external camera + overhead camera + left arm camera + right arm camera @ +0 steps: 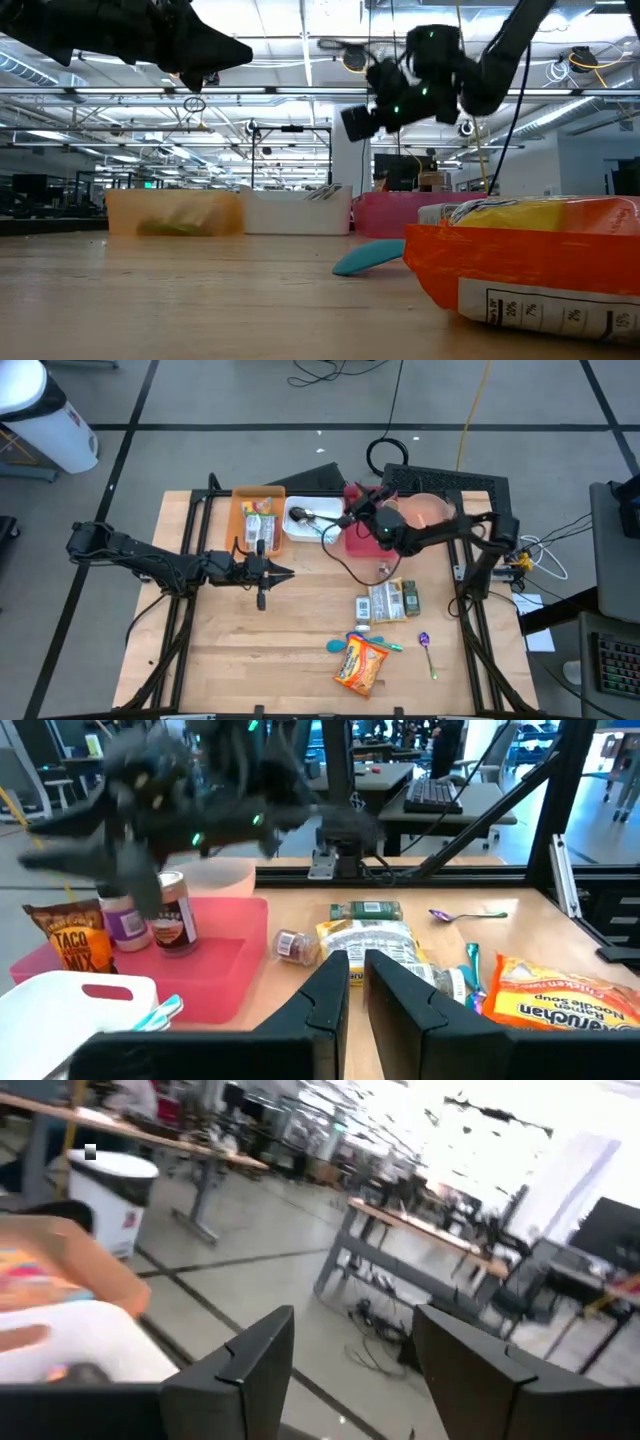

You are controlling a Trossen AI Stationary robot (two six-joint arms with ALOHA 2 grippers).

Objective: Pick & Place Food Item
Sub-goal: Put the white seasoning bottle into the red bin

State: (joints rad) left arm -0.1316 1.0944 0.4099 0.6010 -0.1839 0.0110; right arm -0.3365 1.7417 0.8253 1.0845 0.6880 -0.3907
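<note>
My right gripper (350, 1370) is open with nothing between its fingers. It hangs in the air over the far ends of the red bin (362, 538) and the white bin (303, 520). In the red bin stand a taco mix packet (75, 948) and two jars (175, 917). My left gripper (356, 988) is shut and empty, level above the table's middle left (283, 572). On the table lie small spice jars (292, 945), a flat food package (388, 600) and an orange ramen packet (362, 666).
An orange bin (257, 517) with packets stands left of the white bin. A pink bowl (427, 510) sits at the far right. A purple spoon (426, 644) and a blue utensil (343, 645) lie near the ramen packet. Bare wood lies at the near left.
</note>
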